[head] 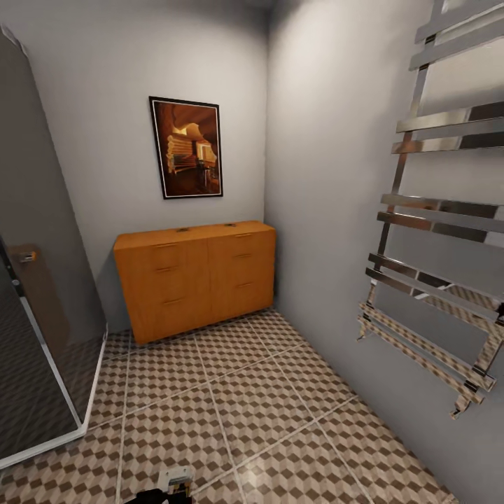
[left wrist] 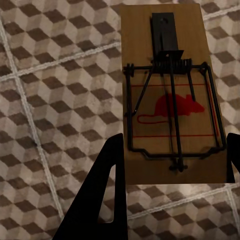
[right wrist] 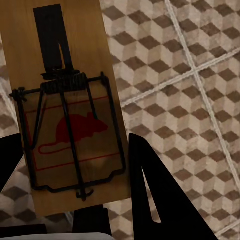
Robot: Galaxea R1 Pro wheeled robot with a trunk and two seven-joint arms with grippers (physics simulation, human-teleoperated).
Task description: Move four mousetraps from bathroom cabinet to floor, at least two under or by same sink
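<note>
A small bathroom corner seen from the robot's head camera: a low, wide orange-brown wooden cabinet [head: 196, 283] with bar-handled drawer fronts stands against the grey back wall, its right end tucked into the corner. Two small dark objects sit on its flat top, too small to identify. Above it hangs a dark-framed picture [head: 186, 148] in warm brown tones. A chrome towel rail [head: 437, 210] with flat horizontal bars is mounted on the right-hand wall, and a glass shower screen [head: 31, 294] with a white base runs along the left side. The bathroom floor [head: 245, 413] is laid in square tiles with a brown, beige and white cube pattern and pale grout lines. At the bottom edge of this view a small pale and dark piece of the robot shows, unclear what part. In the left wrist camera, the left gripper [left wrist: 172, 170] has its two black fingers closed against the edges of a mousetrap [left wrist: 167, 95], a flat brown wooden plate with a dark wire spring bar and a red mouse silhouette, held above the tiles. In the right wrist camera, the right gripper [right wrist: 75, 165] likewise clamps the same mousetrap between its black fingers, also above the patterned tiles
</note>
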